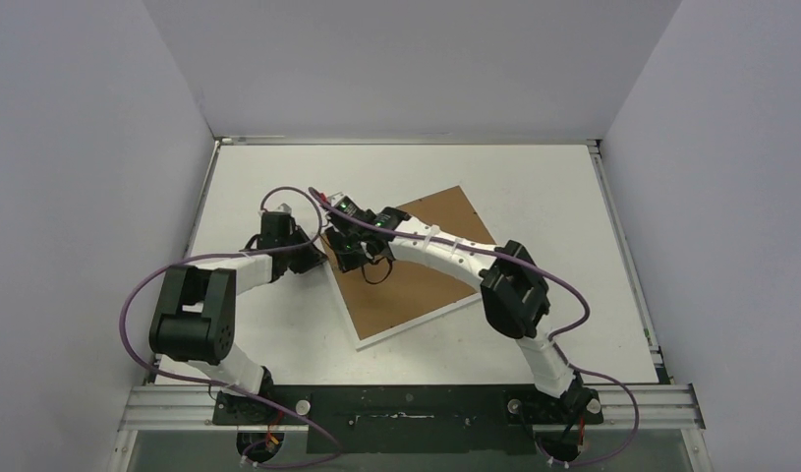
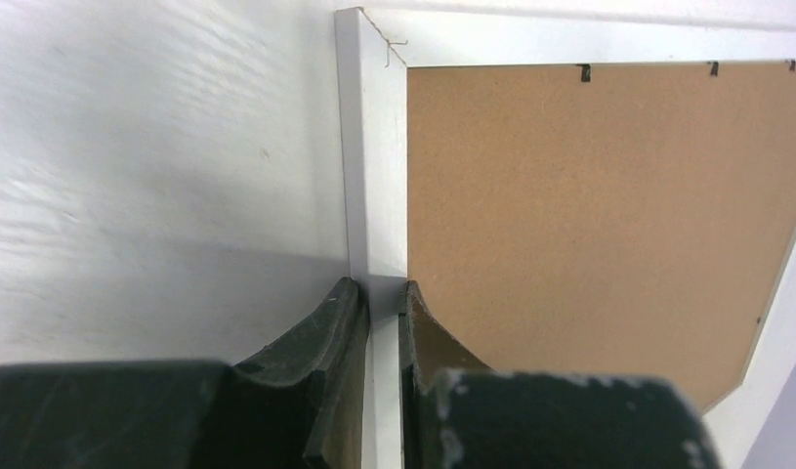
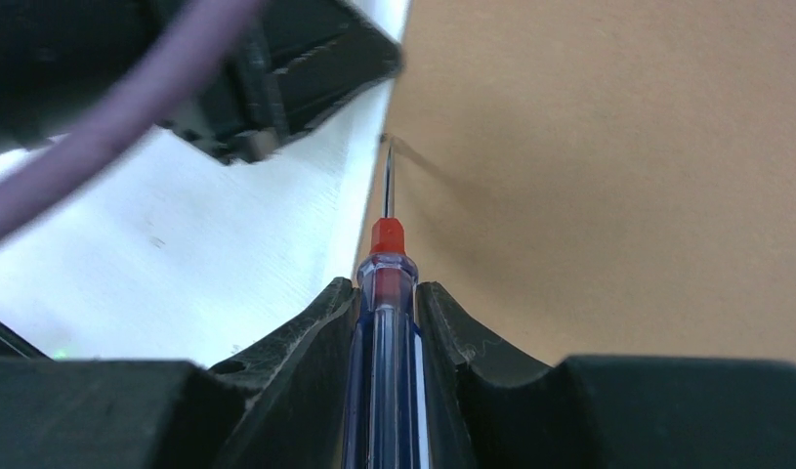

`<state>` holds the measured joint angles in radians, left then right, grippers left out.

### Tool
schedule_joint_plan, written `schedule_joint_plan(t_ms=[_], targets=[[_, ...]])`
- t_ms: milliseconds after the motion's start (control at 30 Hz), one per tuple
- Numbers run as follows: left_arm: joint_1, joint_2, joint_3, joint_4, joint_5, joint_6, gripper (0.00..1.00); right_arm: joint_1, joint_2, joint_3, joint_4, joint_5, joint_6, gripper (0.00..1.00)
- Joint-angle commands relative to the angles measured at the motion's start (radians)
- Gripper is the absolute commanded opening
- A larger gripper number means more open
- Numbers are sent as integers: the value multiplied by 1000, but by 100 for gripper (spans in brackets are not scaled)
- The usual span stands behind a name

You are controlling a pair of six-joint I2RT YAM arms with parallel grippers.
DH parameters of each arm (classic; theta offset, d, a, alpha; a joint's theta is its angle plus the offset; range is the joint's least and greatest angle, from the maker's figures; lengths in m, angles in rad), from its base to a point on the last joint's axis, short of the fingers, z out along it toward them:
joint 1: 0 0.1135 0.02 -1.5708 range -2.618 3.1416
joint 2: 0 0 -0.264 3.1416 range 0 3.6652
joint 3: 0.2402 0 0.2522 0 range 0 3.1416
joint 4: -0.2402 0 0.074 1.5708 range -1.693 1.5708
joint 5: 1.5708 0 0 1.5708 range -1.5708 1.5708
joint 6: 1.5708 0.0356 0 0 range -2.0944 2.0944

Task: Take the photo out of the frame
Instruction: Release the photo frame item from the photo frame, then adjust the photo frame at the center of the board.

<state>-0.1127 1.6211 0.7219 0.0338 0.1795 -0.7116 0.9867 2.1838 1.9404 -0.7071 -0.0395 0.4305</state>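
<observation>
From above, the frame [image 1: 416, 326] lies back up, its left edge toward both my pincers. The photo is hidden, I judge under the backing board [image 1: 426, 280]. My left wrist view shows my left gripper [image 2: 379, 293] pinched on the white border strip [image 2: 372, 147], which runs straight ahead. My right wrist view shows my right gripper [image 3: 386, 293] clamping the screwdriver [image 3: 384, 332], tip ahead at the board's edge.

You're looking at a frame [image 2: 372, 147] with white border strips and a plain brown fibreboard back. Your screwdriver [image 3: 386, 322] is clear blue with a red collar. The cable [image 3: 52, 171] is purple.
</observation>
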Motion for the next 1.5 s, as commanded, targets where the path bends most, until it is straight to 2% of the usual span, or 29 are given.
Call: schedule_joint_plan(t_ms=[0,133,233,333,367,467,600,667,733,833,933,1067,1233,1333,1467], targets=[[-62,-21,-99,-121,43,-32,0,-100,-206,-208,97,-3,69,0],[-102,-87,-150,-133,10,-59,0,-141,-355,-381,178,-40,108,0],[-162,-149,-184,-150,-20,-96,0,-147,-462,-491,193,-5,137,0],[-270,-224,-218,-181,-72,-156,0,-148,-603,-621,214,74,176,0],[-368,-296,-259,-206,-110,-226,0,-152,-725,-719,208,144,215,0],[-508,-412,-301,-284,-186,-306,1,-159,-883,-826,167,228,258,0],[-583,-610,-318,-459,-300,-311,35,-167,-1076,-928,42,363,311,0],[-581,-693,-298,-504,-324,-261,54,-169,-1136,-951,-45,429,343,0],[-578,-734,-253,-514,-358,-189,67,-169,-1180,-957,-147,526,387,0],[-534,-676,-147,-497,-345,-45,74,-178,-1222,-968,-272,674,465,0],[-389,-522,0,-458,-155,100,79,-256,-1197,-972,-349,743,481,0],[-276,-343,144,-432,2,226,81,-535,-1172,-1010,-267,539,352,0],[-257,-174,184,-338,89,293,83,-791,-1183,-1090,-198,352,291,0],[-247,-122,140,-254,124,291,83,-895,-1181,-1155,-160,288,284,0],[-246,-116,70,-188,158,308,83,-941,-1180,-1204,-106,184,265,0]])
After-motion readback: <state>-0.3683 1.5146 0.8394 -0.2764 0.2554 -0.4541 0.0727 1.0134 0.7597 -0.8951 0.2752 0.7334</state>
